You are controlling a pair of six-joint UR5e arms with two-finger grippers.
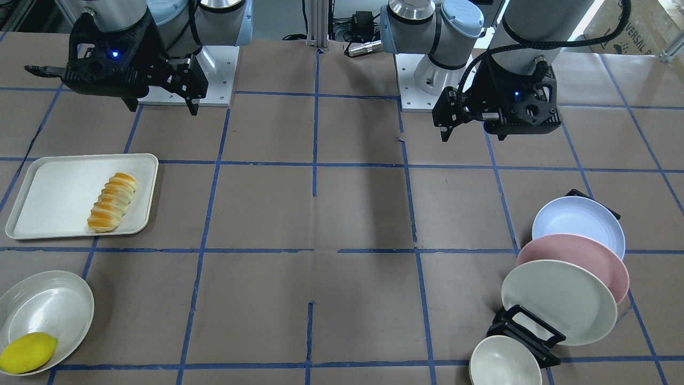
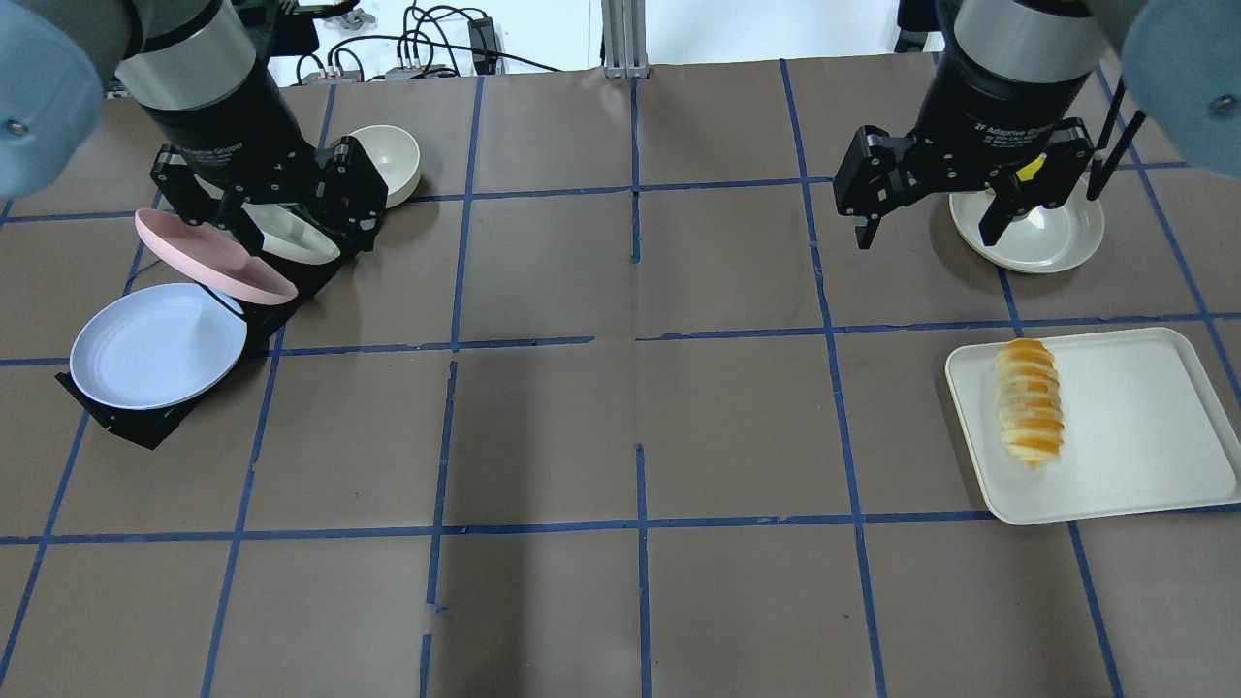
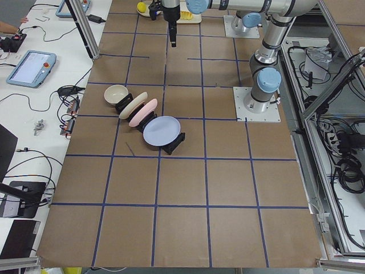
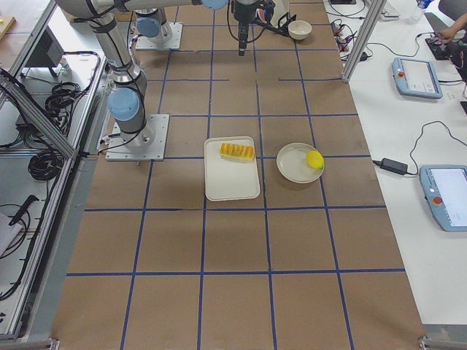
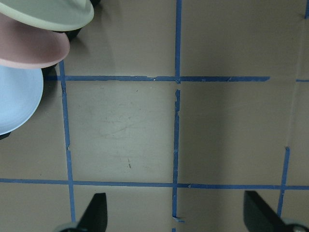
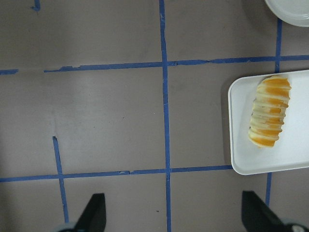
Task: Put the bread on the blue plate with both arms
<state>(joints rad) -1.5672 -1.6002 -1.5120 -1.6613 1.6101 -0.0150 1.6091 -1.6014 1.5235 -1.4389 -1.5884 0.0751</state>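
Note:
The bread [image 1: 112, 202] lies on a white tray [image 1: 53, 192], also seen in the overhead view [image 2: 1031, 401] and the right wrist view [image 6: 269, 117]. The blue plate [image 1: 580, 222] leans in a black rack at the row's robot-side end, also in the overhead view [image 2: 155, 344] and at the left wrist view's edge [image 5: 14, 101]. My left gripper [image 1: 473, 133] hangs open and empty above the table, robot-side of the plates. My right gripper [image 1: 160, 107] hangs open and empty, robot-side of the tray. Both show wide-apart fingertips in their wrist views.
A pink plate [image 1: 582, 256] and an off-white plate [image 1: 558, 299] lean in the same rack [image 1: 526, 326]. A small cream bowl [image 1: 505, 363] stands beyond it. A yellow lemon [image 1: 28, 352] lies in a white bowl [image 1: 43, 305] near the tray.

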